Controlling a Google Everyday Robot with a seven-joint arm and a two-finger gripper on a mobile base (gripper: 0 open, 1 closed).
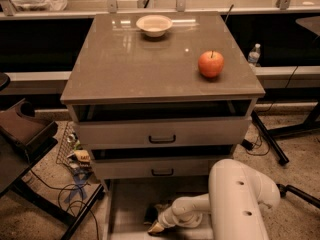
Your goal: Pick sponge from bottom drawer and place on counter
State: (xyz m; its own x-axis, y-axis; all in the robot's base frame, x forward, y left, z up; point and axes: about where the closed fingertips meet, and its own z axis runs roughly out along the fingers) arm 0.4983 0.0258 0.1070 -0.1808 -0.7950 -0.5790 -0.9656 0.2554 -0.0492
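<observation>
Evidently the arm (pixel 240 199) was folded low before the cabinet because the sponge (pixel 150 214) lay down in the pulled-out bottom drawer (pixel 127 209), a dark pad on its grey floor. The gripper (pixel 156 227) sat inside that drawer, right against the sponge, though whether it gripped anything I couldn't tell. Up on the table (pixel 135 59), the apple (pixel 211 64) and white bowl (pixel 154 25) stood well apart, leaving bare surface for a landing, I reckoned.
</observation>
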